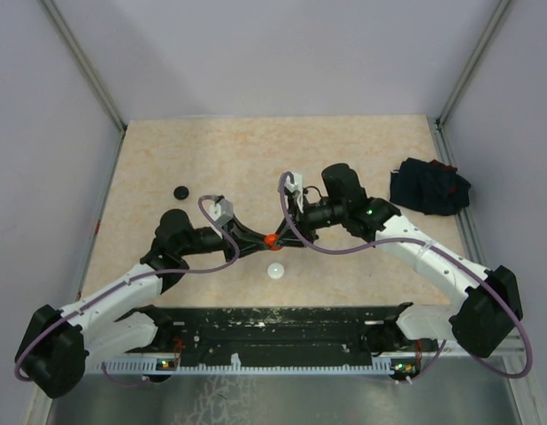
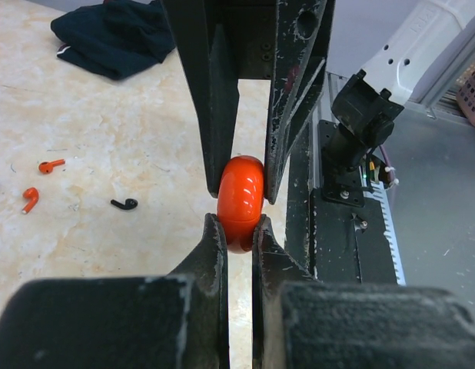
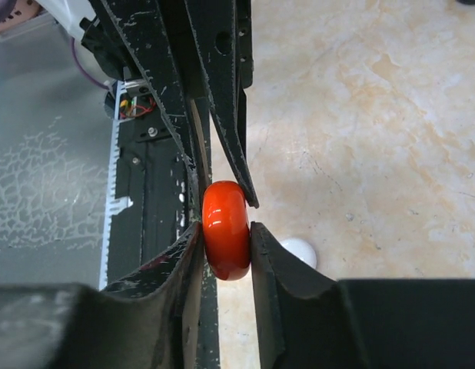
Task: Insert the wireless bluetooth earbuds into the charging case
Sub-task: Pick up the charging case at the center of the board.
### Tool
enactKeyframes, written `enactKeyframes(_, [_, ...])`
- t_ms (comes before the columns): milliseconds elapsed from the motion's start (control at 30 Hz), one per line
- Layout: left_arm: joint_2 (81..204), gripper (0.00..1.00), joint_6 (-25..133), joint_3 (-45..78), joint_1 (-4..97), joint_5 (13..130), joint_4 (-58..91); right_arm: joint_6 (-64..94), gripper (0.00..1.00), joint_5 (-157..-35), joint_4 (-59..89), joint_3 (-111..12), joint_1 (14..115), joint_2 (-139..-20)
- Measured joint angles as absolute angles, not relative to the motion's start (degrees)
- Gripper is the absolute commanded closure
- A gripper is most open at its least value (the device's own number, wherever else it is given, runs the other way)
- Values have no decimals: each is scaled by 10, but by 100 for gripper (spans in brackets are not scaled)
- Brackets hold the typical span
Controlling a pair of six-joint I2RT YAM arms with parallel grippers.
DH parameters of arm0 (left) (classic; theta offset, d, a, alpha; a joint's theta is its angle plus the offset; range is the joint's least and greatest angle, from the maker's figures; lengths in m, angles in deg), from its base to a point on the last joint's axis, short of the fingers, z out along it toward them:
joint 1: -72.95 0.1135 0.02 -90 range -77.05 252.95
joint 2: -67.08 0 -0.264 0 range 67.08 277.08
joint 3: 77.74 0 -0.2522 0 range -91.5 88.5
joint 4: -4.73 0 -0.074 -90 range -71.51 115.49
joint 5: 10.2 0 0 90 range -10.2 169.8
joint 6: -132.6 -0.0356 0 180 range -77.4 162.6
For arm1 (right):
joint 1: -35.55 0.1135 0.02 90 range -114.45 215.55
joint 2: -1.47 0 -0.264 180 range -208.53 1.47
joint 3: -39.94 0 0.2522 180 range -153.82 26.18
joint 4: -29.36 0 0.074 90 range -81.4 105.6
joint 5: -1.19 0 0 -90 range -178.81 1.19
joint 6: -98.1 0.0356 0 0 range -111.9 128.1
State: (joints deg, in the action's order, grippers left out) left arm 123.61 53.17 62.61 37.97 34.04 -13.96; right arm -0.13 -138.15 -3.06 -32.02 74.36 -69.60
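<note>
Both arms reach inward and meet over the middle of the bench (image 1: pixel 362 142). The left end effector (image 2: pixel 239 240) is clamped on the glossy, rounded red-orange charging case (image 2: pixel 240 201), and the right end effector (image 3: pixel 226 244) seems to pinch it from the opposite side. Two red-orange earbuds (image 2: pixel 30 199) and a black earbud (image 2: pixel 124 204) lie loose on the bench, well apart from the case.

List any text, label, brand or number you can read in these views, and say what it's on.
None can be read.
The red case, clamped between the left gripper and the right gripper, shows a plain glossy shell.
The fingers carry white scuffs, not lettering.
The dark cloth shows no marking big enough to read.
</note>
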Motion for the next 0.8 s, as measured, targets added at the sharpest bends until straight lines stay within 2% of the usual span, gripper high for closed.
enactKeyframes(67, [1238,96,532,623,380,335,-137,-5,92,-1383,-31,-320,744,-696])
enactKeyframes(133, [1238,87,532,623,380,329,-134,-10,100,-1384,-29,-320,744,-696])
enactKeyframes(233, [1238,73,532,623,380,325,-134,-13,100,-1387,-29,-320,743,-696])
enactKeyframes(400, [1238,55,535,623,380,327,-137,-8,100,-1390,-23,-320,743,-696])
enactKeyframes(533, [1238,50,555,635,380,334,-165,4,100,-1394,3,-320,744,-696])
enactKeyframes(800, [1239,50,629,702,380,365,-274,28,100,-1394,53,-301,744,-688])
